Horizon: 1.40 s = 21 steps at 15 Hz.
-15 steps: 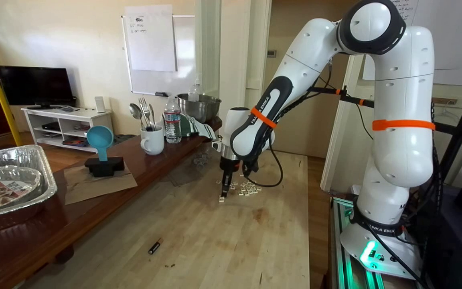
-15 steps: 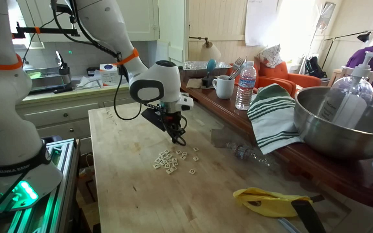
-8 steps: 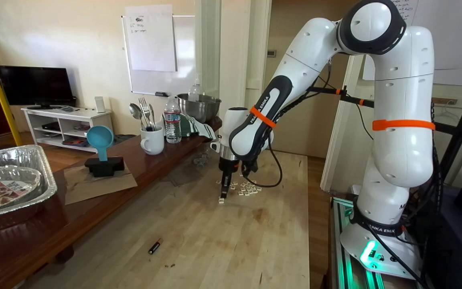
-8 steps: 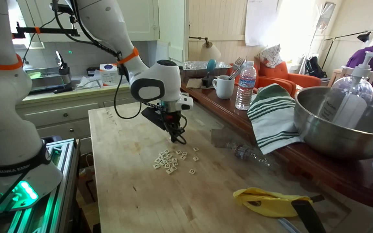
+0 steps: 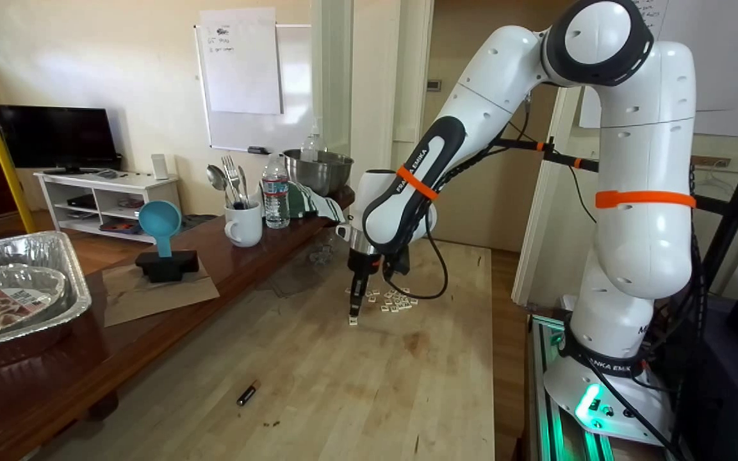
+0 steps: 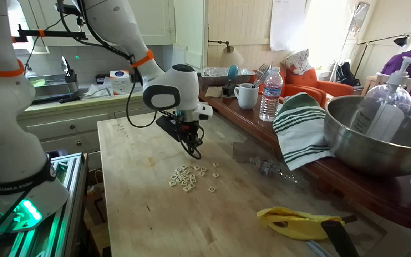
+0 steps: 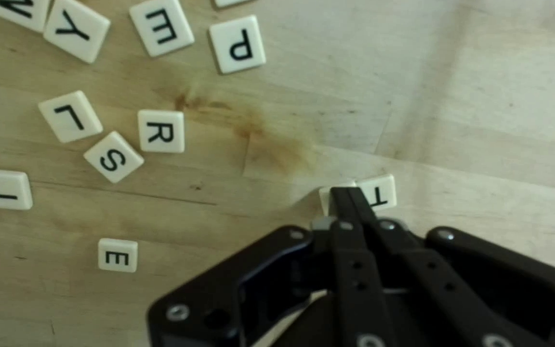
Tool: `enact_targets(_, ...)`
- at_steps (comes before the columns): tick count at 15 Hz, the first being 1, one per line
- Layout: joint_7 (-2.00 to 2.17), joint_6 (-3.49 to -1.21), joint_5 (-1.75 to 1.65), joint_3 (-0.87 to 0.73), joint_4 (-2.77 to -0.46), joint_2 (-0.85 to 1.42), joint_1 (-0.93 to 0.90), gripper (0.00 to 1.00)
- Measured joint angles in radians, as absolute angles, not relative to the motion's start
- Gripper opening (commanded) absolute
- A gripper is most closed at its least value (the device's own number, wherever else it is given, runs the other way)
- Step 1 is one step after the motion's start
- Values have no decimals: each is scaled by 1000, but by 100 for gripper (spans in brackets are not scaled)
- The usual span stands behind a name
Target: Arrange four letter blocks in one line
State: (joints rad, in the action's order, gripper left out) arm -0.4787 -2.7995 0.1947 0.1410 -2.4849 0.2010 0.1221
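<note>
The letter blocks are small cream tiles with black letters. Many lie loosely clustered on the table, in both exterior views (image 5: pixel 398 299) (image 6: pixel 183 176). In the wrist view, R (image 7: pixel 162 131), S (image 7: pixel 113 156), L (image 7: pixel 70 117), P (image 7: pixel 237 45) and J (image 7: pixel 5 189) lie apart from my gripper. My gripper (image 7: pixel 348 189) is shut, its fingertips together with nothing between them. It is low over a block (image 7: pixel 324 198) whose letter it hides. The T block (image 7: pixel 379 192) sits right beside that block, touching or nearly so. In an exterior view the fingertips (image 5: pixel 354 315) are just above a block (image 5: pixel 353 321).
A battery (image 5: pixel 248 393) lies on the wooden table. A yellow object (image 6: pixel 298 223) and a clear plastic bottle (image 6: pixel 269 167) lie toward the raised dark shelf. The shelf holds a mug of cutlery (image 6: pixel 246 95), a water bottle (image 6: pixel 271 94), a towel (image 6: pixel 300 130) and a steel bowl (image 6: pixel 376 150).
My gripper has shifted slightly, a little up in one exterior view. More of the block under the fingertips now shows in an exterior view. The clustered blocks have not moved.
</note>
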Motion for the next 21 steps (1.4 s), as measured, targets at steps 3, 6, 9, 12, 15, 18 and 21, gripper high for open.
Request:
enact_targets(3,-489,-2799,208,143,-2488,183,122,0)
enact_targets(6,-514,-2772,193,133,-2497,162,122,0)
enact_targets(9,-546,-2710,126,106,-2516,133,121,0)
enact_targets(12,-584,-2677,50,76,-2542,108,121,0)
enact_targets(15,-628,-2682,5,44,-2567,93,121,0)
enact_targets(18,-668,-2721,3,17,-2585,93,122,0)
enact_targets(21,-695,-2768,4,5,-2601,99,122,0)
